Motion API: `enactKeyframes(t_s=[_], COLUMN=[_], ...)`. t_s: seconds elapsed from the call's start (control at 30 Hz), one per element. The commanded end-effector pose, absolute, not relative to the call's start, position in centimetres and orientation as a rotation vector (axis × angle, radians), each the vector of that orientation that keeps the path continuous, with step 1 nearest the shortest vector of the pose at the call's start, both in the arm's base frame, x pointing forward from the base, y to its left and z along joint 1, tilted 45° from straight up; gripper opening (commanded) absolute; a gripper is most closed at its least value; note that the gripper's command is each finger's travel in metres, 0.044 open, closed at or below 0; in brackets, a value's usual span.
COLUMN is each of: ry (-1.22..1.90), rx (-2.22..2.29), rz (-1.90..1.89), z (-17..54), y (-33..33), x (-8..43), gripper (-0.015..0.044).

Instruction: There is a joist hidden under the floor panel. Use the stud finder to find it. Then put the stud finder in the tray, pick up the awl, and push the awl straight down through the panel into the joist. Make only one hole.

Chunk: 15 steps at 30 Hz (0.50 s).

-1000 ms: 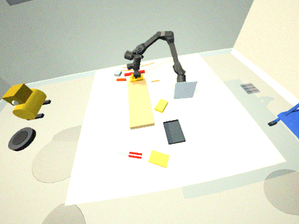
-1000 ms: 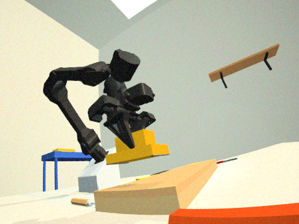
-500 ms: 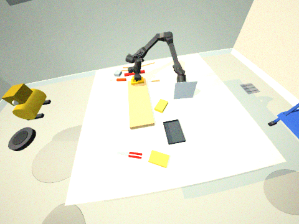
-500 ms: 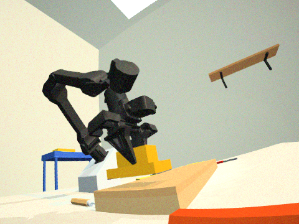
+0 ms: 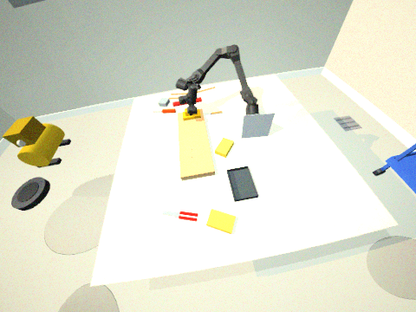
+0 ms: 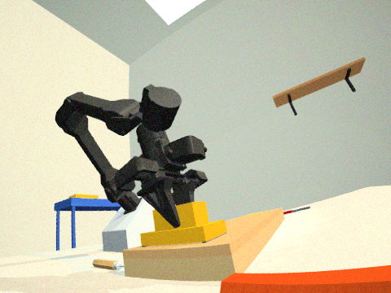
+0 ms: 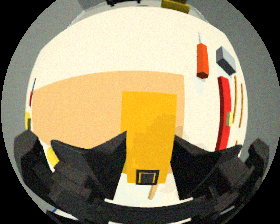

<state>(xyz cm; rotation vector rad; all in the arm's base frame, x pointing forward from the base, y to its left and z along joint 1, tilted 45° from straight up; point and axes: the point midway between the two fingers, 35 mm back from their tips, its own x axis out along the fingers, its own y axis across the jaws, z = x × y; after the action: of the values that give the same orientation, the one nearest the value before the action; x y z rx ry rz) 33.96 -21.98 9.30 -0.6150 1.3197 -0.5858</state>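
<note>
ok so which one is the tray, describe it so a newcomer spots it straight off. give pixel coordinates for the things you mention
On the white table, find the long wooden panel (image 5: 196,148) (image 6: 261,229). The tray (image 5: 243,184) lies past its end farther from the arm, off to the side, between two yellow blocks. It's the dark, shallow, rimmed rectangle; both blocks are bright yellow.

You have an open run along the panel (image 5: 196,148) (image 6: 258,229) (image 7: 80,107), with nothing standing on it past the stud finder (image 5: 191,116) (image 6: 183,234) (image 7: 148,115). Going straight from there to the tray (image 5: 243,184), you cross a yellow block (image 5: 224,147); lift over it, then drop in from above. Your way beyond the panel's near end is tighter: an orange-handled tool (image 5: 168,111) (image 7: 202,60) and a red bar (image 5: 177,103) (image 7: 224,112) lie close by.
</note>
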Motion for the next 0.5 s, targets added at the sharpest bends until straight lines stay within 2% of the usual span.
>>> enactKeyframes(t_s=[0.0, 0.47], ry=[1.318, 1.319], rx=[-0.619, -0.617], rz=[-0.578, -0.576], z=[9.0, 5.7], y=[-21.9, -18.6], x=[34.1, 34.2], gripper=[0.0, 0.0])
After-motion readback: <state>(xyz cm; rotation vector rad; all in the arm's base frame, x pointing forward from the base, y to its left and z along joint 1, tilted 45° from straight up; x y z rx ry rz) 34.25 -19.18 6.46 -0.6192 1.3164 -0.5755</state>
